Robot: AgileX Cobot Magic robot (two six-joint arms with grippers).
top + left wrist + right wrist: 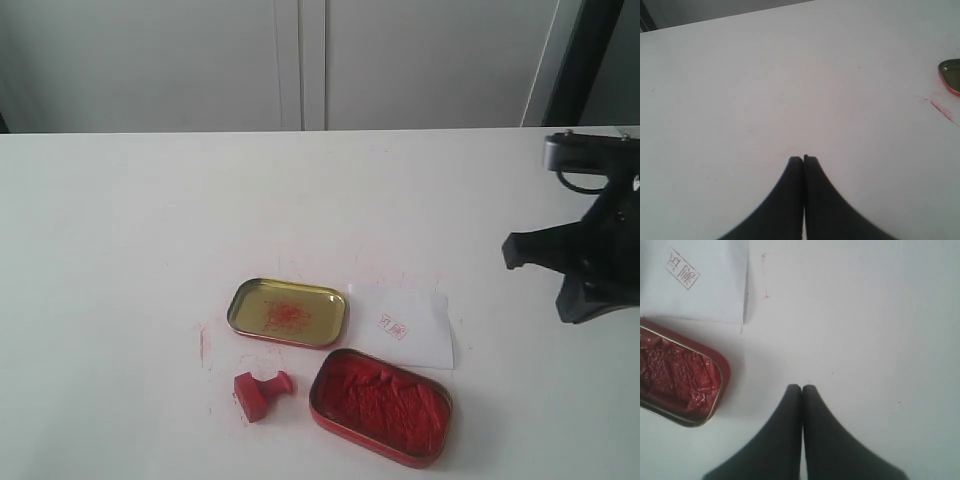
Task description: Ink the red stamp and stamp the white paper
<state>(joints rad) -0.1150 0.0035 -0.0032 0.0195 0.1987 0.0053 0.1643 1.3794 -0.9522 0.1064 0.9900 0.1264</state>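
Your red stamp point(262, 392) lies on its side on the worktop point(120, 250), just left of the open ink tin point(380, 405). The white paper point(415, 325), just beyond the tin, bears a red imprint point(682, 269) whose characters you cannot read. Left jaws and right jaws are each pressed together, holding nothing.

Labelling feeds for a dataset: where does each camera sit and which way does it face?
Exterior: above the table's near side, angled down toward the panels behind; sees red stamp, lid, ink tin, white paper, right gripper.
Left wrist: on the left arm, looking down past the shut left gripper at table and lid's edge.
Right wrist: on the right arm, past its shut gripper at tin and paper.
Shared: exterior and right wrist both show tin and paper.
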